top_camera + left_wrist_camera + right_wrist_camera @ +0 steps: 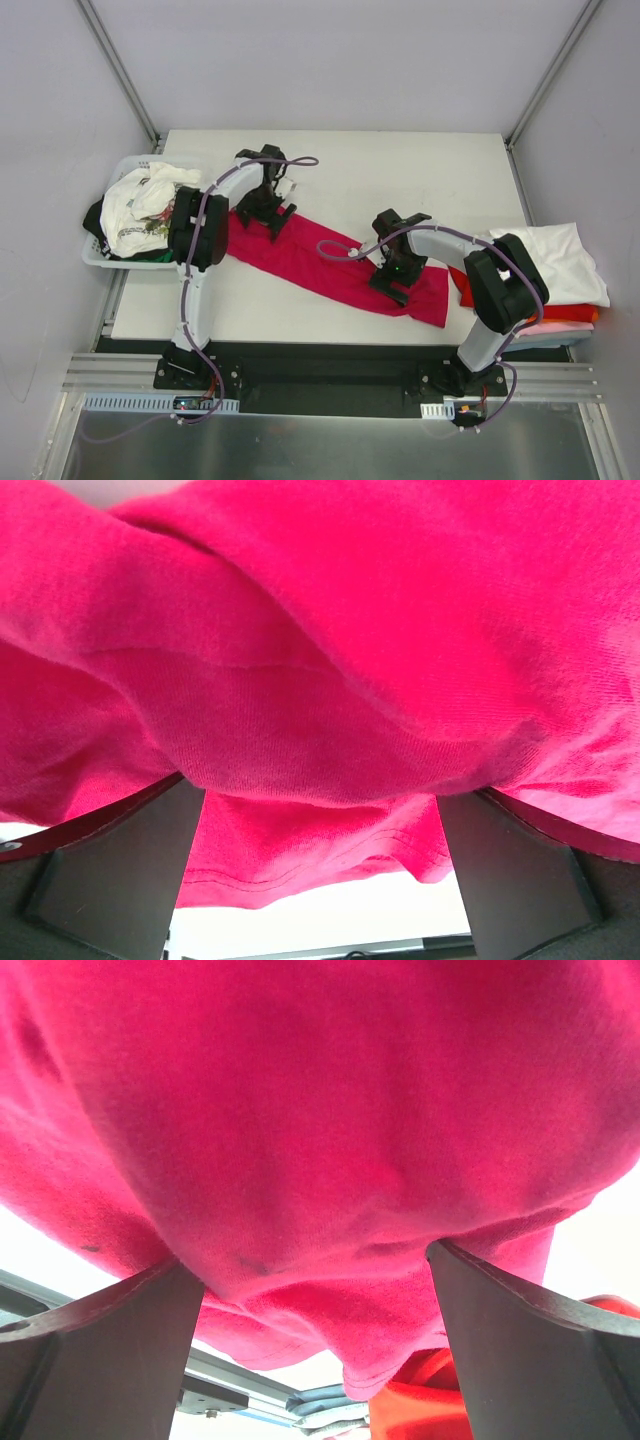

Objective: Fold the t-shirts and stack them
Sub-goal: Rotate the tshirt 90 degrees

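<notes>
A crimson-magenta t-shirt (320, 262) lies on the table as a long, bunched band running from upper left to lower right. My left gripper (265, 218) is down on its left end and my right gripper (395, 283) is on its right part. In the left wrist view the shirt (320, 630) bulges down between the wide-apart jaws of the open left gripper (320, 800), its hem hanging over the white table. The right wrist view shows the same: crimson cloth (300, 1090) sags between the spread jaws of the open right gripper (310, 1260).
A white basket (95, 258) at the left table edge holds white printed shirts (140, 205) and a dark one (93, 215). At the right edge is a stack: a white shirt (555, 262) over an orange-red one (575, 313), also seen as an orange shirt (420, 1400).
</notes>
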Robot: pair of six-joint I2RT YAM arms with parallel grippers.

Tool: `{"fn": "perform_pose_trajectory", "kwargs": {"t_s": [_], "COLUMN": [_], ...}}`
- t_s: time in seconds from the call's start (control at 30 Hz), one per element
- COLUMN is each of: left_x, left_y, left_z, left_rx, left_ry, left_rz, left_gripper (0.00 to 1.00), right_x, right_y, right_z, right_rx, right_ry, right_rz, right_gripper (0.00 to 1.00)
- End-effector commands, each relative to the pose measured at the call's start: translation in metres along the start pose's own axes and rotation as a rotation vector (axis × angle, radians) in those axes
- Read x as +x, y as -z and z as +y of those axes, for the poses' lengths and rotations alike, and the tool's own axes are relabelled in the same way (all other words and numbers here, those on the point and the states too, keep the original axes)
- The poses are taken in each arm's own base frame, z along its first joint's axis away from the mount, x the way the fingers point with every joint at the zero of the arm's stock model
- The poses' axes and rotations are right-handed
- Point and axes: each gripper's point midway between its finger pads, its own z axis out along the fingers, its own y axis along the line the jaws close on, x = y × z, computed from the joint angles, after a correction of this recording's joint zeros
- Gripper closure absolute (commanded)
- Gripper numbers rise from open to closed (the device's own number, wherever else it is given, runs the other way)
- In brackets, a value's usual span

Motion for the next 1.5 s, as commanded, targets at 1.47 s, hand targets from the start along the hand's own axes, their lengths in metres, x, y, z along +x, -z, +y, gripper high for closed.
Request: {"fn": "perform_pose_trajectory", "kwargs": {"t_s": [1.47], "left_x": [-0.150], "left_y": [0.022], "left_z": [0.011], "left_rx": [-0.125], "left_ry": [-0.169], "left_rz": [-0.309], "left_gripper": [0.01], "right_x": [-0.078], "right_y": [-0.019], "right_z": [0.068], "right_rx": [-0.204], "right_ry": [0.208], "right_rz": [0.018], "right_gripper": [0.04]}}
